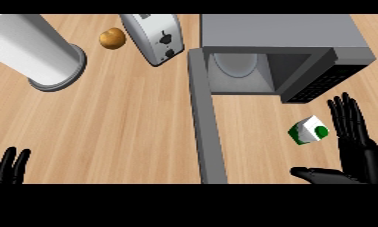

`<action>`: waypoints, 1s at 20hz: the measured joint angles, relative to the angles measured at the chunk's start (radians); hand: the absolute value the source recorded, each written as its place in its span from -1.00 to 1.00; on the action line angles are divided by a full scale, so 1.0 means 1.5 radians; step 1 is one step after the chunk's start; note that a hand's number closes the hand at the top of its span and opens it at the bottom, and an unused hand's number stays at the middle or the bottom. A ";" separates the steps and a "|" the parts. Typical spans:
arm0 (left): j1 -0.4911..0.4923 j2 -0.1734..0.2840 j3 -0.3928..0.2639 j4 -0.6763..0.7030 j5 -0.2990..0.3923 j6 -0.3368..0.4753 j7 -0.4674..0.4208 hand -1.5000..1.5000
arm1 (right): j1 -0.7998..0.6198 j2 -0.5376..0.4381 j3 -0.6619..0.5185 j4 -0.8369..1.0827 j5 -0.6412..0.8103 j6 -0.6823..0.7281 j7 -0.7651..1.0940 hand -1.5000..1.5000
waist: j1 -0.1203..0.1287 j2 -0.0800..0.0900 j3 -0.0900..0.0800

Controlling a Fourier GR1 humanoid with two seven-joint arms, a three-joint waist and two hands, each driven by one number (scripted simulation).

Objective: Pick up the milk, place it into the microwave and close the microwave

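Looking down at the worktop [118,121], I see the milk [308,130] standing tilted on the wood near the right edge, in front of the microwave [284,36] and apart from it. My right hand [353,141] is just beside the milk on its right, fingers straight and spread, thumb stretched out toward the left below the carton, not touching it. The microwave sits at the back right with its door [206,121] swung wide open, running forward across the worktop; its cavity shows a round plate [236,63]. My left hand [13,166] rests at the front left corner, fingers up and apart. A toaster [153,37], a potato [112,38] and a white cylinder [40,53] sit along the back left.
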 measured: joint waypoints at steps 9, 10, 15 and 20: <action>0.021 -0.002 -0.013 -0.010 -0.008 0.001 -0.012 -1.00 | -0.048 -0.060 -0.060 0.165 0.012 0.012 -0.090 -1.00 | 0.000 0.000 0.000; 0.009 -0.002 -0.011 0.000 -0.009 0.001 -0.010 -1.00 | -0.057 -0.066 -0.064 0.192 0.017 0.011 -0.102 -1.00 | 0.000 0.000 0.000; 0.033 0.000 -0.019 -0.013 -0.007 0.004 -0.017 -1.00 | -0.088 -0.094 -0.074 0.300 0.032 0.027 -0.162 -1.00 | 0.001 0.000 0.000; 0.053 -0.002 -0.030 -0.003 -0.011 -0.002 -0.042 -1.00 | -0.137 -0.124 -0.079 0.430 0.056 0.033 -0.217 -1.00 | 0.003 0.001 0.000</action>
